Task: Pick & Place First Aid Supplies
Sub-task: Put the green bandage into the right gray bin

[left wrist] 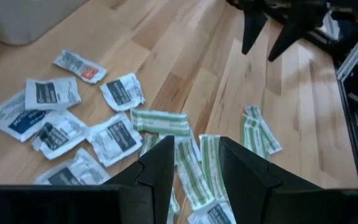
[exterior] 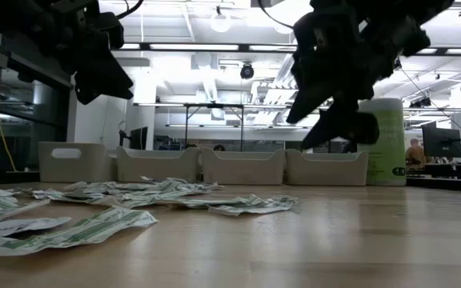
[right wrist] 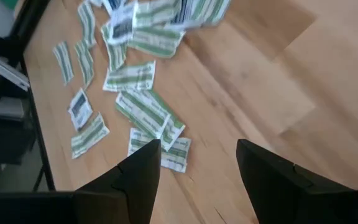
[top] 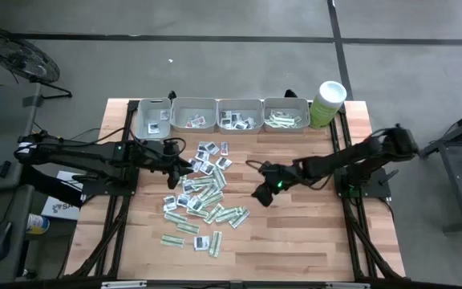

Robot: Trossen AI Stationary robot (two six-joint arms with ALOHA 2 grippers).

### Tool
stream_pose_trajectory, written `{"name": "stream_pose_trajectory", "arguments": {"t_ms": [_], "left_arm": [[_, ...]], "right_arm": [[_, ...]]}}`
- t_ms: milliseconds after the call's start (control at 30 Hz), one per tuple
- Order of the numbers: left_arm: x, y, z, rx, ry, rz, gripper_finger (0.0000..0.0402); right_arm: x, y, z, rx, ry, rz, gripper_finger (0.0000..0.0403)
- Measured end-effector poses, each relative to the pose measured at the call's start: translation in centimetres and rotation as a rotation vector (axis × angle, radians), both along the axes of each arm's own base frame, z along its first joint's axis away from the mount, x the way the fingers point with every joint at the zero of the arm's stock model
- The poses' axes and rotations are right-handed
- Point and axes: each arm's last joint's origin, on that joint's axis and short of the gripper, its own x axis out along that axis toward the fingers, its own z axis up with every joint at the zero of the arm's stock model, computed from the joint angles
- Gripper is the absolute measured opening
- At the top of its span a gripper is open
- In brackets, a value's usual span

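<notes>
Wooden table (top: 295, 241), scattered sachets (top: 203, 197), axes mixed

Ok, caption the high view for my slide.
Both open grippers hover near scattered green-white first aid sachets on the wooden table.

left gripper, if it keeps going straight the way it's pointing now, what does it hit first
Most likely the green-striped sachets lying just beyond the open left gripper, at the near edge of the sachet pile. Nothing shows between the fingers and them, though depth is hard to judge.

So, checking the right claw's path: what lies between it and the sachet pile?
Bare wood in the high view, between the right claw and the sachet pile.
</notes>
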Motion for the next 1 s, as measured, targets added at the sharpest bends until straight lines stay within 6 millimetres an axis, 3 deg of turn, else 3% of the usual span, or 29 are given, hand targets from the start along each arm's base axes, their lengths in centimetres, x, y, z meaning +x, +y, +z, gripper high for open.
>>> {"name": "stream_pose_trajectory", "arguments": {"t_ms": [400, 667, 1000], "left_arm": [[-0.2, -0.1, -0.3, -0.022, 0.041, -0.032, 0.0126], [-0.3, -0.1, -0.5, -0.024, 0.063, -0.031, 0.0126], [-0.4, -0.1, -0.6, -0.023, 0.070, -0.031, 0.0126]], "right_arm": [[2.1, 1.9, -4.6, 0.122, 0.025, 0.031, 0.0204], [2.4, 2.6, -5.8, 0.160, 0.043, 0.004, 0.0204], [2.5, 3.4, -5.8, 0.142, 0.011, -0.024, 0.0204]]}}
